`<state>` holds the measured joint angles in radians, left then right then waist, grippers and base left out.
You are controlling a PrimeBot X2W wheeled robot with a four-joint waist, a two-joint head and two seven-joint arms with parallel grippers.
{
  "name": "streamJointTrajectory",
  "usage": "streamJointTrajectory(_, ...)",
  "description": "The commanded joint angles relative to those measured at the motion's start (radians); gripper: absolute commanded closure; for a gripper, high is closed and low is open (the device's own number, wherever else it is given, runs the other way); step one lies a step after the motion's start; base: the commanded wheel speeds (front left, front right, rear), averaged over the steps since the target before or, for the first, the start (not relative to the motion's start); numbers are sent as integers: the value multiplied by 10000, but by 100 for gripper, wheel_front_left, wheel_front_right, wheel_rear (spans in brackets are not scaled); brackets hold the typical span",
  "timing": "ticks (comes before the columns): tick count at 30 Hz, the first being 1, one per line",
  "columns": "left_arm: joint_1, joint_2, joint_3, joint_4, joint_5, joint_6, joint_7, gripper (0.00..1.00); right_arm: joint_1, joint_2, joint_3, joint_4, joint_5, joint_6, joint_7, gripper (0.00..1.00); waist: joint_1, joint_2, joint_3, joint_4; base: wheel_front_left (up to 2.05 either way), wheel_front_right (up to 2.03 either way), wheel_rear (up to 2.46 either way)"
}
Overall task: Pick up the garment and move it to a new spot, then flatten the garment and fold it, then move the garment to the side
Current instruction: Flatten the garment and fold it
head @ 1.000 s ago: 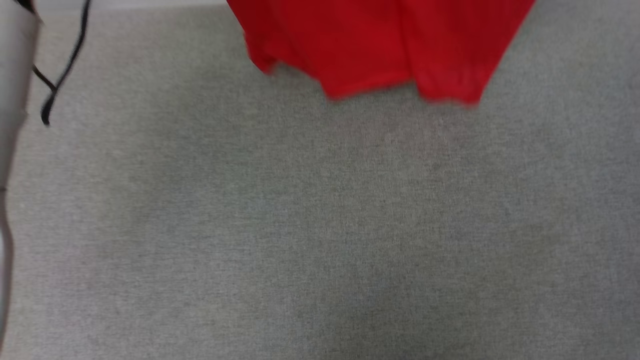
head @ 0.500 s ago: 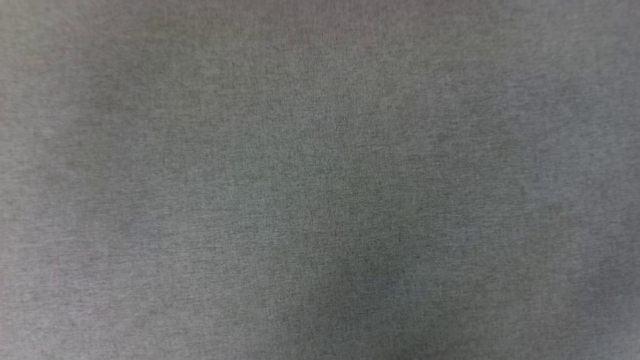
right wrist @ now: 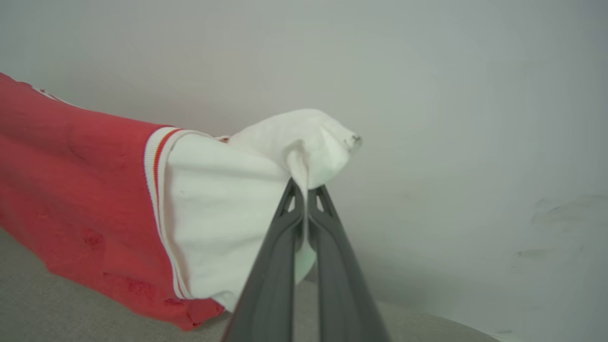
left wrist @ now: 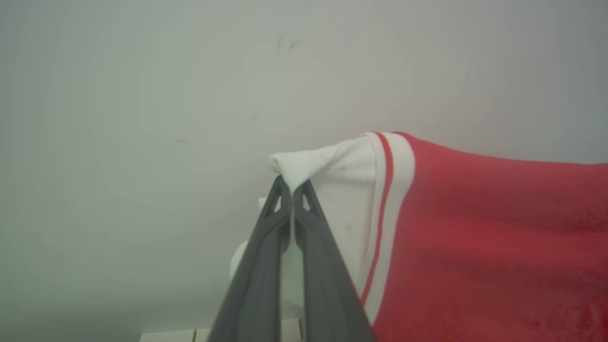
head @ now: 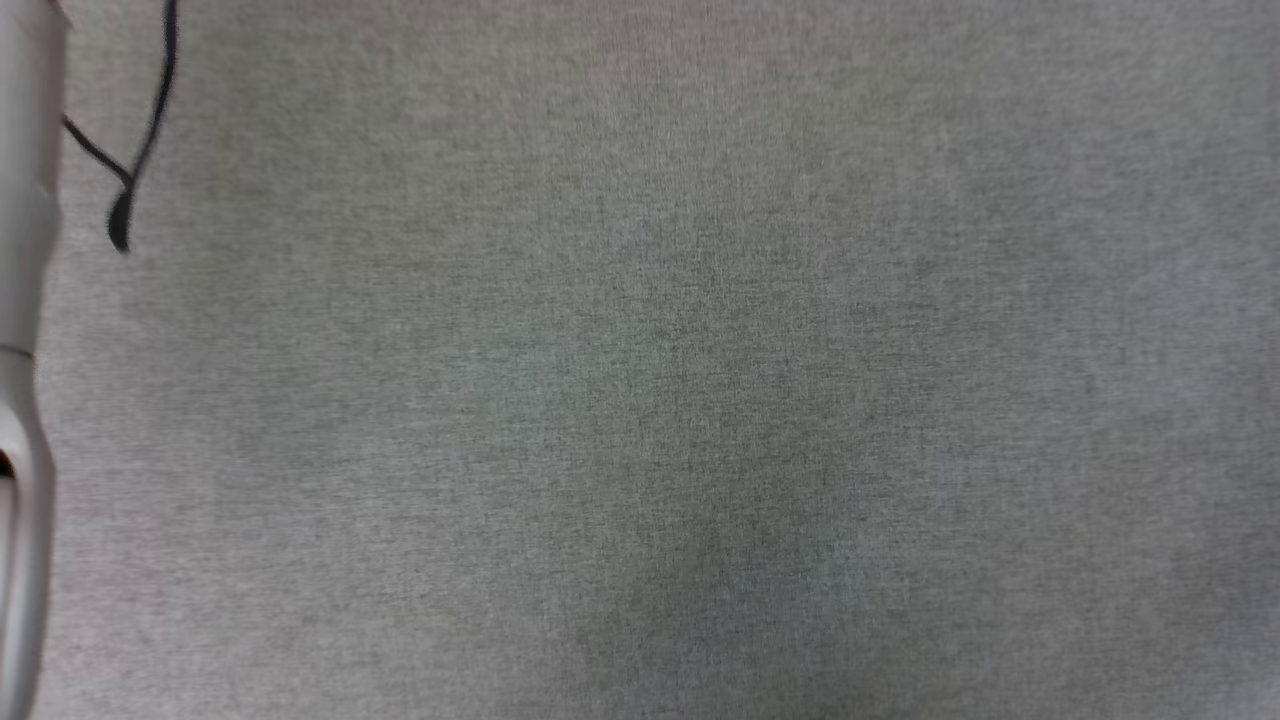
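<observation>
Garment hangs between the two pairs of jaws: the left gripper and the right gripper are each clamped on just a small bunched corner of a white end panel, right at their tips. Beyond each pinch the red body sags away, so a quick swing or tug apart could, I judge, pull a corner free and drop that end crumpled.

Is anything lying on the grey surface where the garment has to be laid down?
Nothing visible blocks it. Over the grey surface, a black cable and a pale forearm show at the head view's left edge. The left gripper and right gripper each pinch a white end of the garment.
</observation>
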<state>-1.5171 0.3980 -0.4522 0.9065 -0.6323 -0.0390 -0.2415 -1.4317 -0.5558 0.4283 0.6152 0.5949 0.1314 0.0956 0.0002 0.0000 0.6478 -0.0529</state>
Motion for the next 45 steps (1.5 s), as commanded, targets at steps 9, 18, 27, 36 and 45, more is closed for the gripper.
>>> streamJointTrajectory(9, 3752, -48, 1086, -865, -338, -69, -245, 100, 3257, 94, 1064, -433, 1057, -14, -620, 100, -2, 0, -2238, 210, 0, 0, 0)
streamJointTrajectory(18, 8789, -265, 2373, -3364, -39, 277, -246, 100, 7144, -330, 943, -1706, 1547, -14, -537, 100, -2, 0, -4215, 416, 0, 0, 0)
streamJointTrajectory(27, 12597, -442, 2551, -4646, 129, 706, -246, 100, 11057, 63, 163, -2846, 1139, -14, 514, 100, -2, 0, -5722, 406, 0, 0, 0)
streamJointTrajectory(36, 15332, -298, 2267, -5542, 203, 1265, 112, 100, 14867, 1055, -749, -3710, 504, -12, 1755, 100, -2, 0, -6656, 544, 0, 0, 0)
streamJointTrajectory(45, 15997, -244, 2060, -6296, 407, 1542, 126, 100, 16367, 1864, -1861, -4641, -22, -12, 2679, 0, -2, 0, -6641, 823, 0, 0, 0)
